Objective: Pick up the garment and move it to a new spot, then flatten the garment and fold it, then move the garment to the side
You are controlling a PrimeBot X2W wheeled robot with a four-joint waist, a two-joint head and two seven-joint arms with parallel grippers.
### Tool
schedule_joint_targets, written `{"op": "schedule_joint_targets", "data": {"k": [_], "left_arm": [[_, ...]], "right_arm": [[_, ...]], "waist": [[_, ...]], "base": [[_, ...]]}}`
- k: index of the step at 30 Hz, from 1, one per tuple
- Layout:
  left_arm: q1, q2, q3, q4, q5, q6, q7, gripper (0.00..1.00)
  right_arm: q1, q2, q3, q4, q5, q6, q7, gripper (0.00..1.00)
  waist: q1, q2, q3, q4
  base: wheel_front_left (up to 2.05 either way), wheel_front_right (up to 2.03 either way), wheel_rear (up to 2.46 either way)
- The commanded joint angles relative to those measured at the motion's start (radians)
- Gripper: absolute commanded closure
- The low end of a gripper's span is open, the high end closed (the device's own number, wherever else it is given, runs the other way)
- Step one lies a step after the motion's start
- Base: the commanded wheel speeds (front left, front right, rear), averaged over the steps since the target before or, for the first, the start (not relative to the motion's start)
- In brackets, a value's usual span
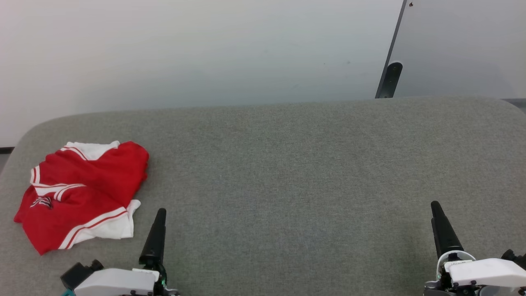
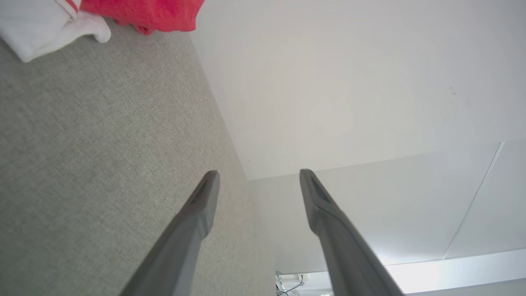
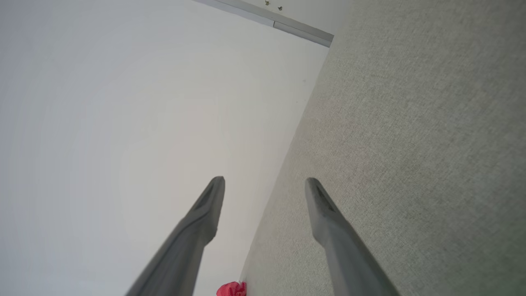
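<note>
Left gripper, jaws spread and empty, hovers over grey worktop — garment lies crumpled just ahead, to its left. Right gripper, likewise released, well apart from it. Pick-up not yet begun; next move likely calls for left reach and a pinch on near white hem.

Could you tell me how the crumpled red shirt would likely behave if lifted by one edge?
The garment lies bunched in soft folds, so it would probably hang limp and unfurl rather than hold shape. It looks thin, so likely light. On the textured grey surface, a push would probably bunch it rather than slide it.
</note>
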Motion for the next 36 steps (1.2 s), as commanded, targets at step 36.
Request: {"op": "schedule_joint_targets", "data": {"k": [36], "left_arm": [[0.022, 0.013, -0.012, -0.126, 0.87, -0.004, -0.119, 0.0]], "right_arm": [[-0.029, -0.001, -0.017, 0.0, -0.842, 0.001, -0.121, 0.0]], "waist": [[0.0, 0.0, -0.011, -0.001]], "base": [[0.0, 0.0, 0.0]]}}
